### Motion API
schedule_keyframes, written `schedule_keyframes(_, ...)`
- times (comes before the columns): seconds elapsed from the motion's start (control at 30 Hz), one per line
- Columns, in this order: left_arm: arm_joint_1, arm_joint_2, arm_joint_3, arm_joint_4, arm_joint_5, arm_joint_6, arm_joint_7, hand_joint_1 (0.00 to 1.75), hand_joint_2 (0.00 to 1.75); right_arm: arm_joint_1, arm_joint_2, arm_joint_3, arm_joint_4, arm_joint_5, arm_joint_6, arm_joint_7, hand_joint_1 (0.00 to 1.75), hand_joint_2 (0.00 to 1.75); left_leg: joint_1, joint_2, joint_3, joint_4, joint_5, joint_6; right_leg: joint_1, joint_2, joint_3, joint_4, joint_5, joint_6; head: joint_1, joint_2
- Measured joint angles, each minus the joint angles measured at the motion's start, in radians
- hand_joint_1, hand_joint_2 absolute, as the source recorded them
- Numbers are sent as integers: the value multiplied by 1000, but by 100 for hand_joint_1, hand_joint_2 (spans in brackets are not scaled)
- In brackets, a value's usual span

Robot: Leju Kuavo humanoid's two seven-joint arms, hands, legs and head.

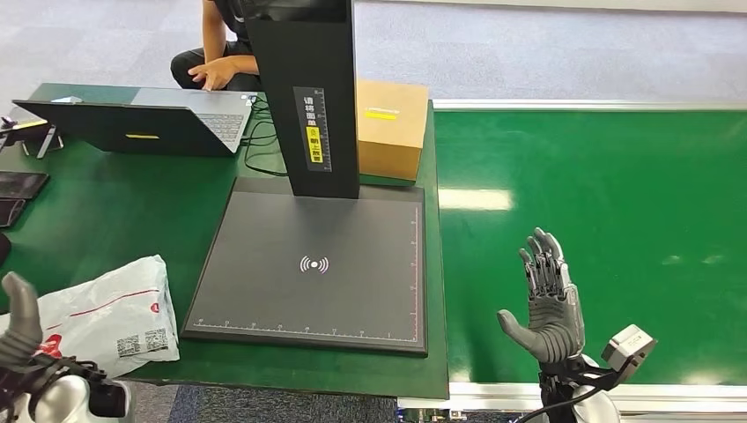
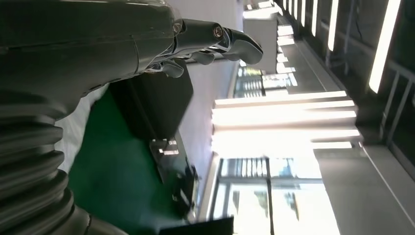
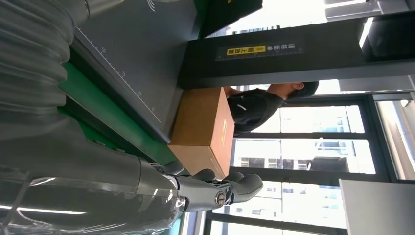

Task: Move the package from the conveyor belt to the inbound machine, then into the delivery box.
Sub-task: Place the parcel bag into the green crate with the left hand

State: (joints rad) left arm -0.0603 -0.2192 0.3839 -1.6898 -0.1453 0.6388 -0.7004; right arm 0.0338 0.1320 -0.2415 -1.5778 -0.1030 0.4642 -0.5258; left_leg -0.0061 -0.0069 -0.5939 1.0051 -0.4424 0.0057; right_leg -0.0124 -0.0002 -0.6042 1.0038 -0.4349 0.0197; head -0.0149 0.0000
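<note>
Your package, a white poly mailer, lies on the bench at lower left, beside the inbound machine. It looks light, limp and slick; pinch an edge. Right hand is spread and empty; left hand I cannot tell.

The left hand and white package are cut off by the frame's edge.
</note>
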Motion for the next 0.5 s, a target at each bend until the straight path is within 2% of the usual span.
schedule_keyframes(0.1, 5, 17, -107, 9, 12, -128, 0, 0, 175, -1, 0, 0, 0, 1, 8, 0, 0, 175, 0, 0, 0, 0, 0, 0, 0, 0, 0, 0, 0, 0, 0, 0)
schedule_keyframes(0.33, 3, 25, -272, 115, 32, -712, 25, 0, 175, -25, 0, 3, 19, 8, 29, -2, 0, 175, 0, 0, 0, 0, 0, 0, 0, 0, 0, 0, 1, 1, 0, 0)
schedule_keyframes(0.4, 2, 30, -301, 149, 24, -819, 41, 0, 175, -34, -1, 5, 30, 11, 31, -3, 0, 175, 0, 0, 0, 0, 0, 0, 0, 0, 0, 0, 1, 1, 0, 0)
schedule_keyframes(0.5, -1, 35, -339, 196, -32, -910, 62, 0, 175, -44, -4, 11, 47, 15, 34, -6, 0, 175, 0, 0, 0, 0, 0, 0, 0, 0, 0, 0, 0, 0, 0, 0)
